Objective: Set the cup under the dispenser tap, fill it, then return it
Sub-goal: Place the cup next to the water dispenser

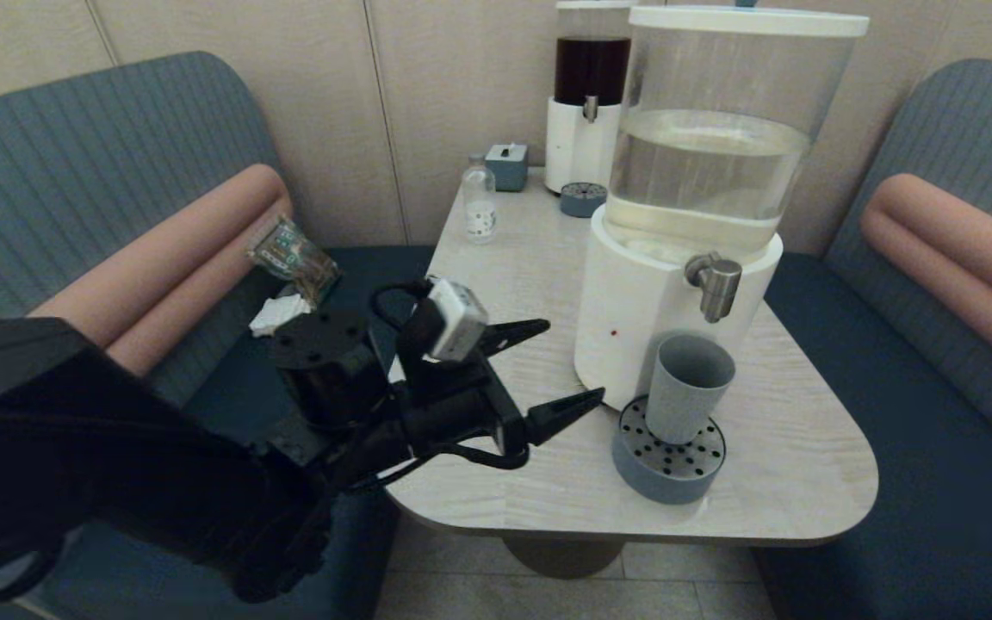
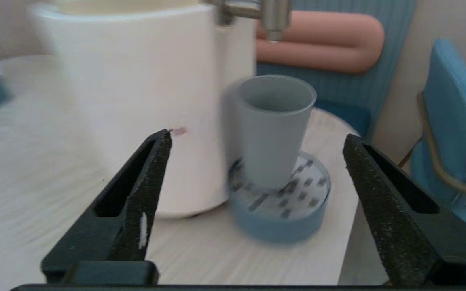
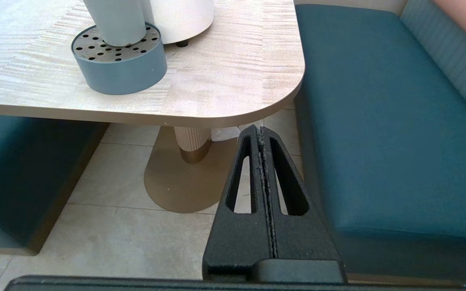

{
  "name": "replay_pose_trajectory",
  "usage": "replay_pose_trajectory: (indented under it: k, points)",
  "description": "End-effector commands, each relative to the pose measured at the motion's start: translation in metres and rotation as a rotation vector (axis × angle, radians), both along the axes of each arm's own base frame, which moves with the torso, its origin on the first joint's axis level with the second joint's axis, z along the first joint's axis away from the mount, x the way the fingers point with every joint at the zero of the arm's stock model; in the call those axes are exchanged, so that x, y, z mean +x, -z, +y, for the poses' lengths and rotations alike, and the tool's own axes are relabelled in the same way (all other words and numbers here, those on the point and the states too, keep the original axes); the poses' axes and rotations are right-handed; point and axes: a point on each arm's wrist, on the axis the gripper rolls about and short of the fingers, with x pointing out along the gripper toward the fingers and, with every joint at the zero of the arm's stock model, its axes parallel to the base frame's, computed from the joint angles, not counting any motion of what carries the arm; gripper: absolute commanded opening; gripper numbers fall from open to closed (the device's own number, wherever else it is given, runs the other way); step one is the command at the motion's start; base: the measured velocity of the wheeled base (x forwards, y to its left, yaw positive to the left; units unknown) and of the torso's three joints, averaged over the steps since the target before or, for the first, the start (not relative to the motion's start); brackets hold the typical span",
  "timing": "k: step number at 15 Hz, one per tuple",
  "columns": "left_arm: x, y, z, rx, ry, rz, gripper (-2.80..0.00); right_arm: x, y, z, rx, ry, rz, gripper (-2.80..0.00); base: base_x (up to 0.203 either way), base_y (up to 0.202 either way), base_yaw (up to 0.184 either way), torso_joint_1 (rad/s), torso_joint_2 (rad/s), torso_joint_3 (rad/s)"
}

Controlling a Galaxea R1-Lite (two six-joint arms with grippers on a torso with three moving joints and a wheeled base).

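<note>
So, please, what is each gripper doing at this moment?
Left gripper: open, holding nothing, short of the cup.
Right gripper: shut, holding nothing, low beside the table.

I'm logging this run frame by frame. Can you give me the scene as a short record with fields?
cup: plain grey-blue tumbler upright on the round perforated drip tray
tap: brushed-steel elbow spout of the white-based dispenser, above the cup
left gripper: open, over the pale wooden table, apart from the cup, fingers pointing toward it
right gripper: shut, low beyond the table edge, over the floor
</note>
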Motion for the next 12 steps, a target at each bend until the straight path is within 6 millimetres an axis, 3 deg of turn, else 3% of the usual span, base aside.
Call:
replay_pose_trajectory:
  k: [1, 7, 12]
  points:
    - [0.01, 0.027, -0.035, 0.006, 0.022, 0.039, 0.0, 0.0, 0.0, 0.0, 0.0, 0.0, 0.002, -2.8, 0.0, 0.0, 0.0, 0.0, 0.0, 0.0]
    - [0.017, 0.054, -0.074, -0.005, -0.026, 0.068, 0.0, 0.0, 0.0, 0.0, 0.0, 0.0, 0.002, -2.8, 0.0, 0.0, 0.0, 0.0, 0.0, 0.0]
    - [0.022, 0.065, -0.094, -0.016, -0.011, 0.061, 0.0, 0.0, 0.0, 0.0, 0.0, 0.0, 0.002, -2.8, 0.0, 0.0, 0.0, 0.0, 0.0, 0.0]
